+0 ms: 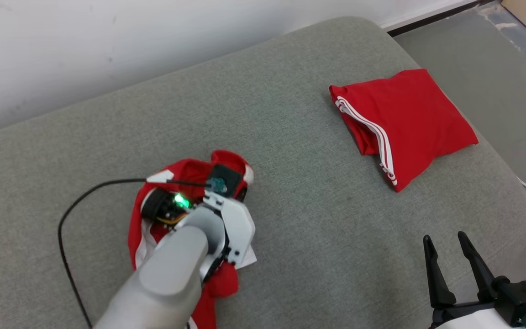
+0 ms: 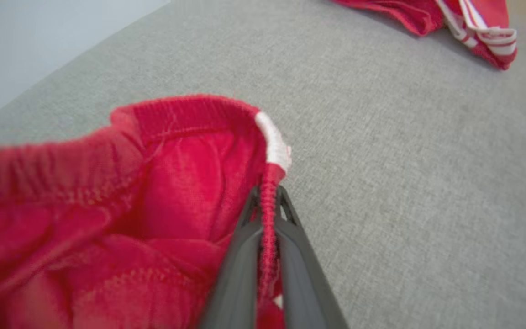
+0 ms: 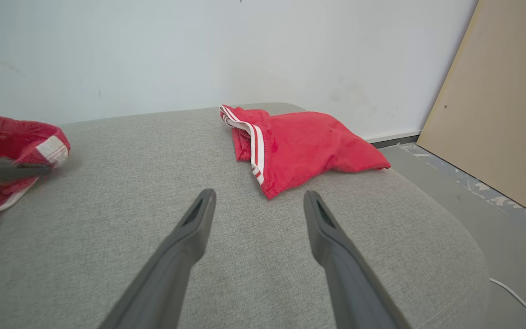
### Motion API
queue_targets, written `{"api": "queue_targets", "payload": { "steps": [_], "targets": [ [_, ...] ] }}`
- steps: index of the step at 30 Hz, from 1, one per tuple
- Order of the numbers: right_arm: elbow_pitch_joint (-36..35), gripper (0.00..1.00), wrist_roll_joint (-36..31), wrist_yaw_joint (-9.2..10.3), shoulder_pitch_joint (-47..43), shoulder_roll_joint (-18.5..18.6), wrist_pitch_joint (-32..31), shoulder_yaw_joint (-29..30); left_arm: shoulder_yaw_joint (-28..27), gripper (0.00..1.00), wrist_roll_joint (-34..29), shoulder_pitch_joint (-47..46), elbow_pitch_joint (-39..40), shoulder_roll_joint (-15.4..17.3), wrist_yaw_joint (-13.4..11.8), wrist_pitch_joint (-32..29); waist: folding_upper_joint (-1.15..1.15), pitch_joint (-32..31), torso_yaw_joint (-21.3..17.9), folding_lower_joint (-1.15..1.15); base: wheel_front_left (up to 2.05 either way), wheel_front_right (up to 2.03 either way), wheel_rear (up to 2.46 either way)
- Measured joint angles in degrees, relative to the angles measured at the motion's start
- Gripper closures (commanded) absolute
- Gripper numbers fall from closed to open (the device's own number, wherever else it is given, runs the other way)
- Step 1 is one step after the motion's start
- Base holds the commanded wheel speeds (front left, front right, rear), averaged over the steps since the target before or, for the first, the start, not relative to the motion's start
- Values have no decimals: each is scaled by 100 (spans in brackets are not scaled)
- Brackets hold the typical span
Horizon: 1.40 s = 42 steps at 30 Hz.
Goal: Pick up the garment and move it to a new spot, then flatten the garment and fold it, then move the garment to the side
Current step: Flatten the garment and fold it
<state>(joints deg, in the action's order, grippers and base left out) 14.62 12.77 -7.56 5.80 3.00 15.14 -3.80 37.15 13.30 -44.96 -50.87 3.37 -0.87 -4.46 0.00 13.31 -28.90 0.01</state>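
Crumpled red garment point(image 2: 107, 205) is gripped at its edge by the left pincer point(image 2: 267, 195), the right pincer point(image 3: 259, 194) spread wide; moving, flattening, folding are judged outstanding.

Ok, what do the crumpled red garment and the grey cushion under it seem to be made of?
The garment looks like a soft knit, perhaps cotton, matt: ribbed, gathered hem, stitching and fine fuzz show. The cushion seems woven upholstery cloth, matt grey, with a fine speckled weave.
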Motion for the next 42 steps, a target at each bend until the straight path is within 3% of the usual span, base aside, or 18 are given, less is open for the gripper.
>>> {"api": "queue_targets", "payload": {
  "steps": [17, 26, 31, 42],
  "targets": [
    [129, 0, -75, 0, -101, -7, 0, 13, -573, 100, 337, -1333, 584, 48, -221, 1220, 0, -485, 198, 0, 0, 0, 0],
    [131, 0, -133, 0, -202, 57, 0, 55, -636, 100, 611, -1581, 947, -24, -264, 1713, 0, -697, 326, -1, 0, 0, 0],
    [134, 0, -163, 0, -305, 87, 0, 164, -456, 100, 895, -917, 1294, -43, -87, 1822, 0, -717, 544, 0, 0, 0, 0],
    [209, 0, -222, 0, -589, 190, 0, 370, 191, 100, 1523, 1706, 2494, 23, 191, 1857, 0, -883, 1241, 0, 0, 0, 0]
  ]
}}
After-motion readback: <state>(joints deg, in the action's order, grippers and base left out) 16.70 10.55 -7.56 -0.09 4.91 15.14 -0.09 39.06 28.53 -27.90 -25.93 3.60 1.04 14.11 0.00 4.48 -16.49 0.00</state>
